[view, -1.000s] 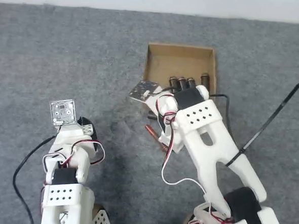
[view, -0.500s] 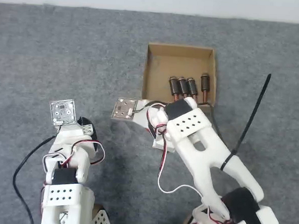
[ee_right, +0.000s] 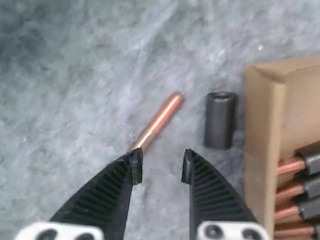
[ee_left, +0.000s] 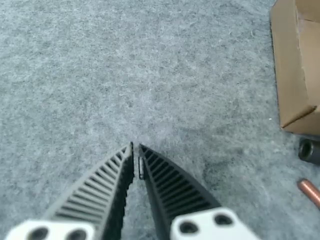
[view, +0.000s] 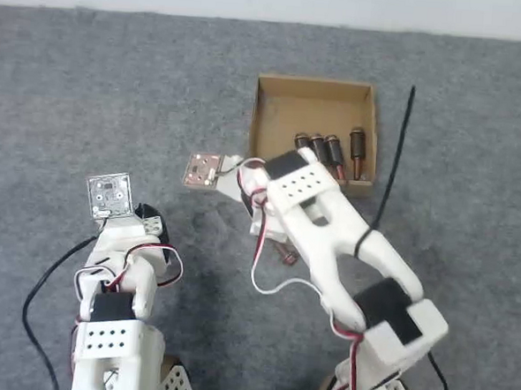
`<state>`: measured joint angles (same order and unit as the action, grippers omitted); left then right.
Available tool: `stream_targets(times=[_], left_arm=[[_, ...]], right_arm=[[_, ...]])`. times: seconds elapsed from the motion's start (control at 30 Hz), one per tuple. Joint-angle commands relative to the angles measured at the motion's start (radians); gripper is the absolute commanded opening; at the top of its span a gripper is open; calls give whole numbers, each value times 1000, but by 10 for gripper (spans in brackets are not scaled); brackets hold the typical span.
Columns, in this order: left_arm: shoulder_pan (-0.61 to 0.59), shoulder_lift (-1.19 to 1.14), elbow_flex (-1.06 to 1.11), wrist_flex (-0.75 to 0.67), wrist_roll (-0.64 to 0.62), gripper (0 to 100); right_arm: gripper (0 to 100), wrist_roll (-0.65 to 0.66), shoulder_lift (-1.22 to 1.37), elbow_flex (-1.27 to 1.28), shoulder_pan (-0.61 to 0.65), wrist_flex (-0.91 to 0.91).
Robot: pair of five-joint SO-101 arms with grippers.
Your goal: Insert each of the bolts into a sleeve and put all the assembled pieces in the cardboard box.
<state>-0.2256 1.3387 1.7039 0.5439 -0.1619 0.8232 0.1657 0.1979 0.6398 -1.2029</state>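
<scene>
1. Right wrist view shows the right end effector (ee_right: pixel 161 162) low over the grey counter (ee_right: pixel 75 60). Its jaws are parted and empty, and one tip is almost at the near end of a loose copper bolt (ee_right: pixel 157 120).
2. A dark empty sleeve (ee_right: pixel 220 120) sits just beside that bolt without touching it. It is close to the outer wall of the cardboard box (ee_right: pixel 260 125).
3. Over the last second the right arm has swung off the box's near wall toward the counter's left edge. It now hangs over the loose pair rather than the box.
4. Four assembled pieces (view: pixel 329 151) lie side by side in the box, toward its near wall. The box stands toward the counter's far edge.
5. The left end effector (ee_left: pixel 136 147) has not moved. It is clenched on nothing over bare counter, near the left edge.
6. Judging by this, one bolt and one sleeve remain. The arm looks lined up to pick up the bolt, though the bolt lies off toward one finger, so the jaws would need centring first.
</scene>
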Motion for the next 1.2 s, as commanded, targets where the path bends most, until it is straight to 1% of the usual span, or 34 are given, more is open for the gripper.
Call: stream_targets(times=[0.0,0.1,0.43,0.6,0.73,0.9,1.07,1.17], left_arm=[[-5,0,-12,6,17,11],[-5,0,-12,-17,17,11],[-5,0,-12,-18,17,11],[-5,0,-12,-18,17,11],[-5,0,-12,-18,17,11],[-5,0,-12,-18,17,11],[-5,0,-12,-18,17,11],[-5,0,-12,-18,17,11]], right_arm=[[112,55,25,-123,-31,-1],[112,78,71,-161,-45,-1],[109,78,217,-270,-51,7],[109,78,242,-330,-59,-8],[109,78,173,-402,-65,-119],[109,78,96,-416,-61,-219],[109,78,90,-414,-59,-286],[108,78,79,-414,-45,-361]])
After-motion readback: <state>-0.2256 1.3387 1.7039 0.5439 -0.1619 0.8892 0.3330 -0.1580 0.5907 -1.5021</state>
